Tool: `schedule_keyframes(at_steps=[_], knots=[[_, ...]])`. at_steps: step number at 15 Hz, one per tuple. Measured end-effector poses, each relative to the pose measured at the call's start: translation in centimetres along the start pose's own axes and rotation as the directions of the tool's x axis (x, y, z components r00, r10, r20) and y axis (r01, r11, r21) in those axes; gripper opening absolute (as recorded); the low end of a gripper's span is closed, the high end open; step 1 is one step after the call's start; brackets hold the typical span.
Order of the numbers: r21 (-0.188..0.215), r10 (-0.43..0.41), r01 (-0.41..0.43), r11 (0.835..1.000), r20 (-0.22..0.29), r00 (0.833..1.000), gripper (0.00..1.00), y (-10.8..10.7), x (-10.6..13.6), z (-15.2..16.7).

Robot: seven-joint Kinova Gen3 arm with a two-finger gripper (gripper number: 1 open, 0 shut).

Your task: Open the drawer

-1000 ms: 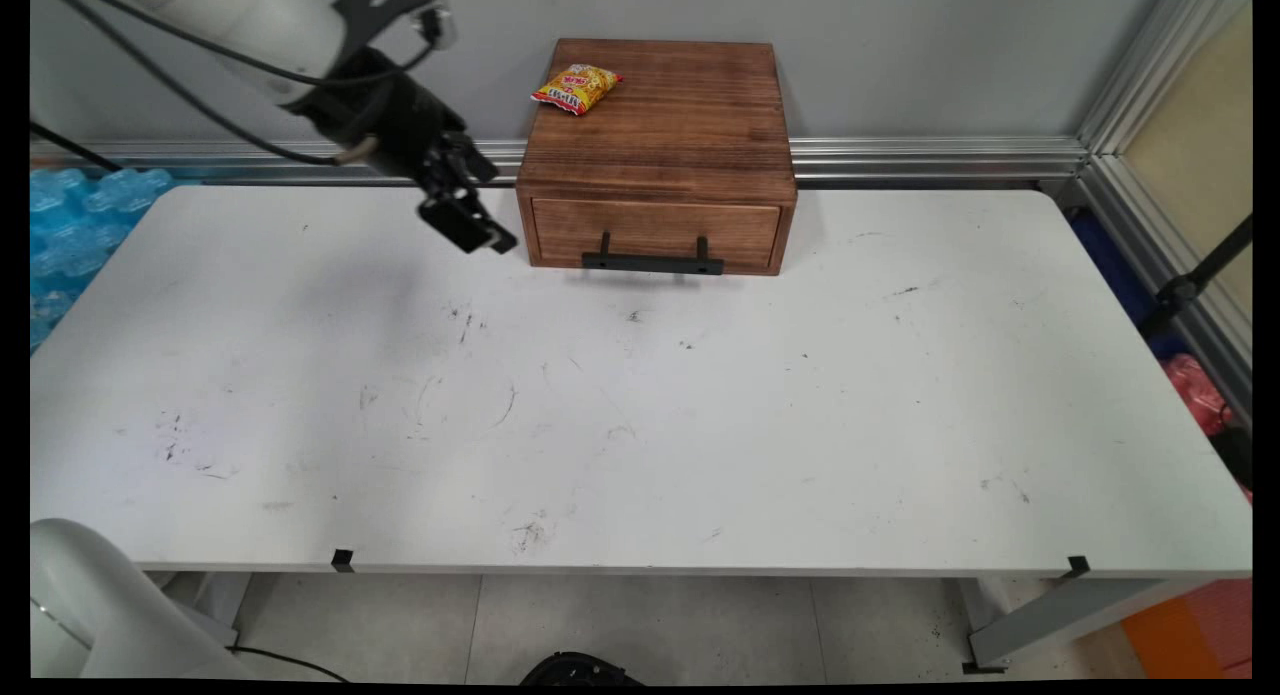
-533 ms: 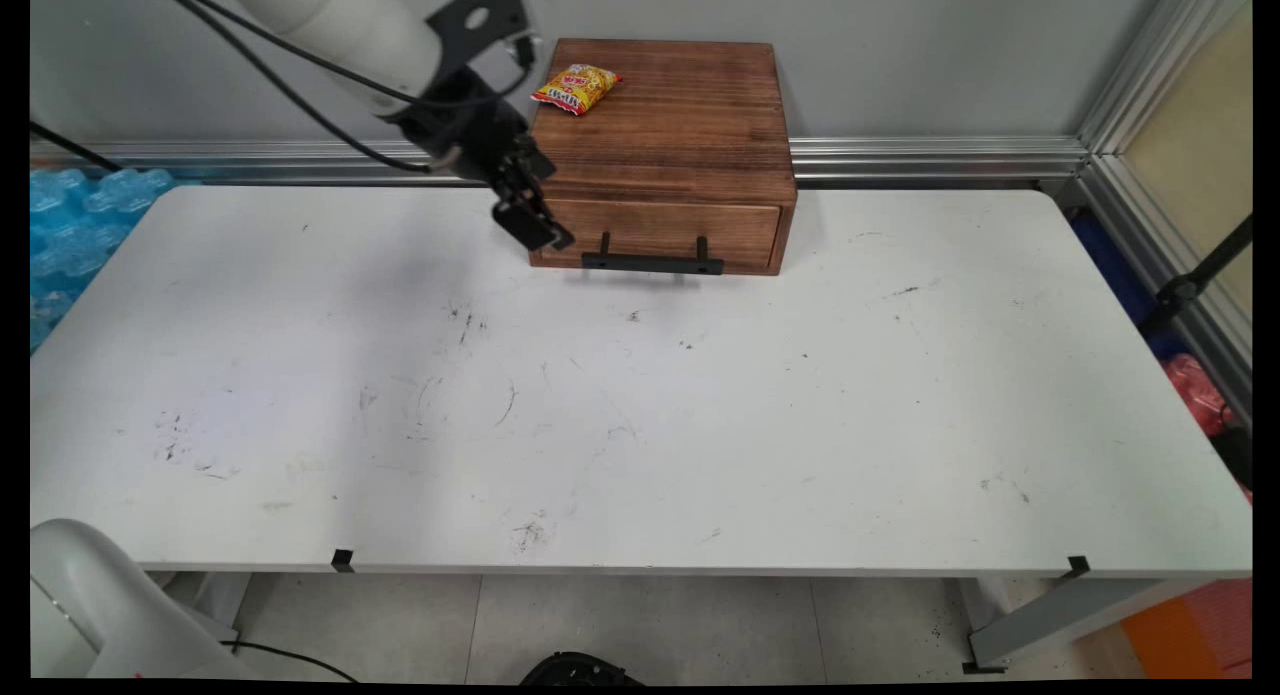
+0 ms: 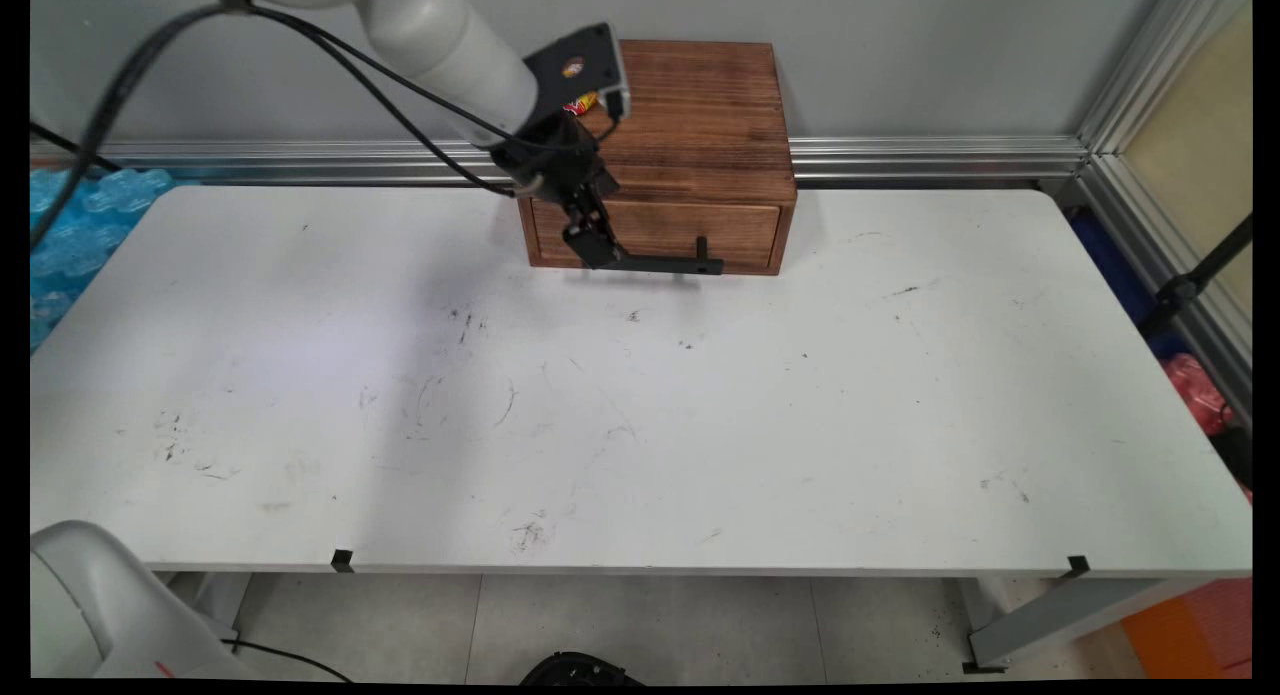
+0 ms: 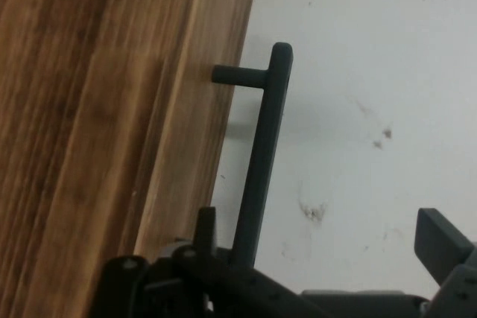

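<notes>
A brown wooden box (image 3: pixel 700 105) with one drawer (image 3: pixel 735 230) stands at the table's back edge. A black bar handle (image 3: pixel 672 265) runs across the drawer front. My gripper (image 3: pixel 592 247) points down at the handle's left end. In the hand view the handle (image 4: pixel 262 147) passes between my fingers, and the gripper (image 4: pixel 320 229) is open astride it, one finger (image 4: pixel 441 237) on the table side and the other against the drawer front (image 4: pixel 186 132). A yellow and red snack packet (image 3: pixel 584 102) lies on the box top, mostly hidden behind my hand.
Blue bubble wrap (image 3: pixel 70 225) lies off the table's left end. An aluminium rail (image 3: pixel 930 157) runs along the wall behind the box. A red bag (image 3: pixel 1195 390) sits past the right edge. The white table (image 3: pixel 640 425) is scuffed.
The arm has swung right and down from the table's back left to the drawer handle's left end. Its hand now covers most of the snack packet.
</notes>
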Motion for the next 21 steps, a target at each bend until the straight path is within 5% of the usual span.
schedule_keyframes(at_steps=[11,21], knots=[[-0.012,0.080,-0.080,0.997,0.029,0.996,1.00,-0.2,0.2,7.3],[-0.026,0.105,-0.104,0.994,0.036,0.994,1.00,0.1,0.5,10.8]])
